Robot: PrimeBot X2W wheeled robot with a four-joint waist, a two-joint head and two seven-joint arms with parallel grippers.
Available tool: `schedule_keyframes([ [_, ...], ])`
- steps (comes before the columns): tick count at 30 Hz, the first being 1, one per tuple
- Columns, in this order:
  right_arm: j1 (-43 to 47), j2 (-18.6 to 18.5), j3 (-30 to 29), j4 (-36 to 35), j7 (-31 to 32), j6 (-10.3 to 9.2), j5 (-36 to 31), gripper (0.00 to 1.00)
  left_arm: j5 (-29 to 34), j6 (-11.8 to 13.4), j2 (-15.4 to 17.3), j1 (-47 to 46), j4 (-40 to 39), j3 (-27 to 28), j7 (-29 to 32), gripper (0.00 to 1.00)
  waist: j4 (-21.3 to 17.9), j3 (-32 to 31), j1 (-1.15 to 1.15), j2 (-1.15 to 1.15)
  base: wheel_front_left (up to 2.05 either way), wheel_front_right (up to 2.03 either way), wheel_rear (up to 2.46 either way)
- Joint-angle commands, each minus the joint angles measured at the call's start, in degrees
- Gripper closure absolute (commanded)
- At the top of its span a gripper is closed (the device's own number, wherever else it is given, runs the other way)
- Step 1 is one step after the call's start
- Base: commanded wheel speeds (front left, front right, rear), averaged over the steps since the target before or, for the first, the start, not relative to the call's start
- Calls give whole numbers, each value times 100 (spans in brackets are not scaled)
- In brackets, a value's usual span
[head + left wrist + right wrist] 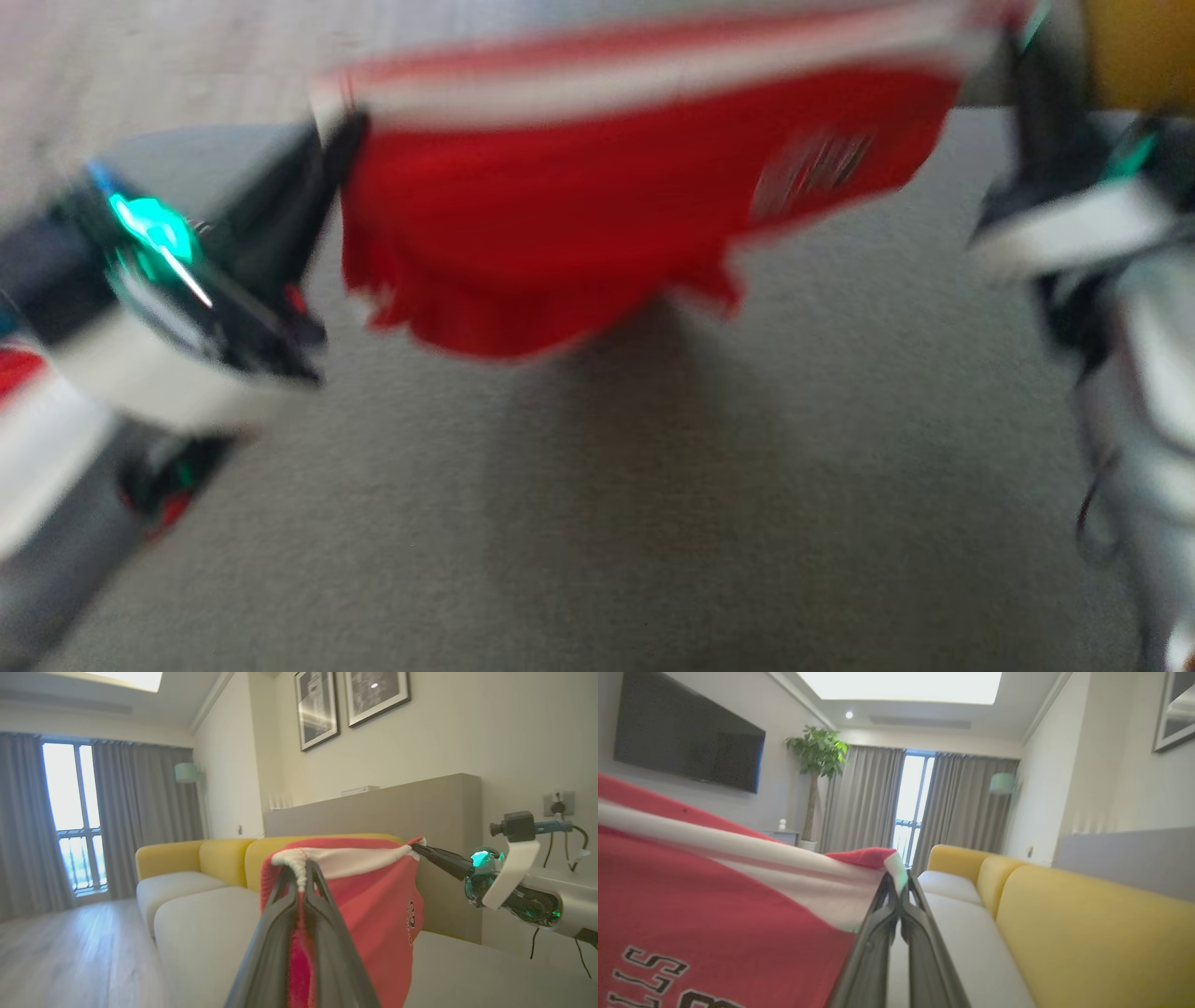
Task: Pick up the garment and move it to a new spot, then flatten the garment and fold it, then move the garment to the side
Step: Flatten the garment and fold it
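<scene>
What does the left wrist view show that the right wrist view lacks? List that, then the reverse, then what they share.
Left wrist view adds: a pale wall socket, pale wood floor, and a side look at the right gripper pinching a corner of the red fabric garment with a white band. Right wrist view adds: a black wall-mounted television and a leafy green potted plant. Both: the garment clamped in that view's own gripper, the yellow sofa with pale cushions, grey curtains.

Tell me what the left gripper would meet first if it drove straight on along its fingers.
The left gripper, shut on the red garment, points at the yellow sofa backrest; that is probably first in line, though the depth is unclear.
</scene>
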Motion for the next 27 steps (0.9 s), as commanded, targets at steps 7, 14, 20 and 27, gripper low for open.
schedule_keyframes([
  [7, -1849, -139, -269, -232, 486, -5, -202, 100, -444, 10, 271, -2403, 92, -205, 332, 100, -662, 772, 0, 0, 0, 0, 0],
  [14, -3105, -90, -488, 390, 459, -5, -608, 100, -506, 10, -230, -4139, 1253, -1004, 161, 100, -870, 1521, 0, 0, 0, 0, 0],
  [20, -3772, -114, -703, 612, 183, -5, -1046, 100, -289, 10, -444, -5002, 1871, -1249, -42, 100, -936, 1966, 0, 0, 0, 0, 0],
  [27, -3628, 17, -962, 301, -38, -5, -1459, 100, 59, 10, -593, -4603, 1642, -704, -58, 100, -872, 2214, 0, 0, 0, 0, 0],
])
